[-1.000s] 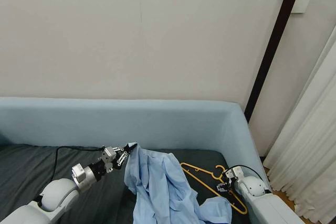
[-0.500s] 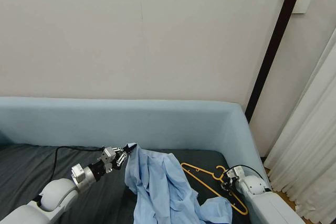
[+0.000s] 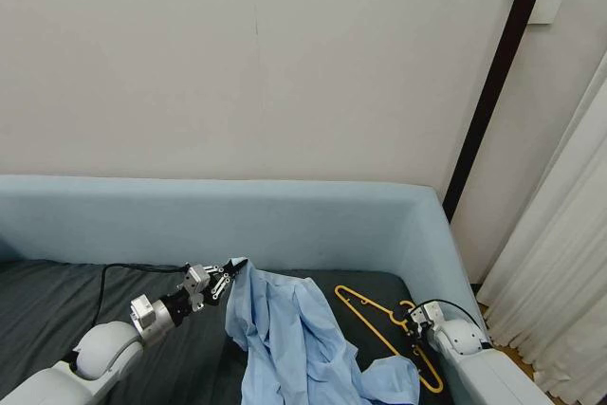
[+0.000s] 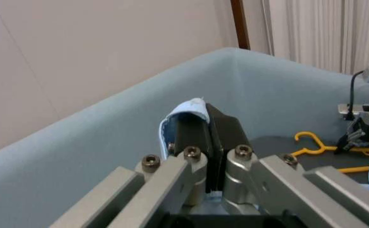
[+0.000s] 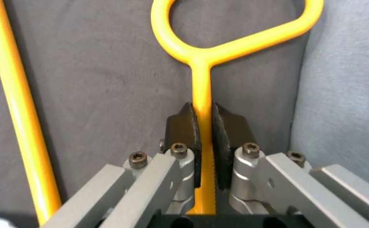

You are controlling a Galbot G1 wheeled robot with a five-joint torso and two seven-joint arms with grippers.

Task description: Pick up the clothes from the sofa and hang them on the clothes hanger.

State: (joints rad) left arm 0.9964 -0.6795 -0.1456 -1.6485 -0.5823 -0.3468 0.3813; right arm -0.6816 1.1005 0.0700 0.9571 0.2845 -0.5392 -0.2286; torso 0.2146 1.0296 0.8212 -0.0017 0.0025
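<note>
Two grips at once on the sofa (image 3: 285, 220). Lower right: pinching the yellow hanger (image 3: 365, 303) by one shoulder, beside its neck, with the right tool (image 3: 414, 325), long axis slanting up-left alongside the blue shirt (image 3: 285, 329). Farther back, left of centre: clamping the shirt's raised edge in the left tool (image 3: 228, 278).

Clamped with the right gripper (image 5: 206, 130) on one sloping shoulder of the yellow hanger (image 5: 201, 80), just beside the hook's base. Pinched between two black ribbed fingers (image 5: 183, 129), touched by both pads, with silver knuckles and bolts behind them. Seen over the dark grey sofa seat (image 5: 108, 76), close to the seat's edge against the pale blue side wall (image 5: 345, 95). Beside the shoulder but well apart from it, one long yellow bar (image 5: 21, 109) of the same hanger, crossing the seat.
</note>
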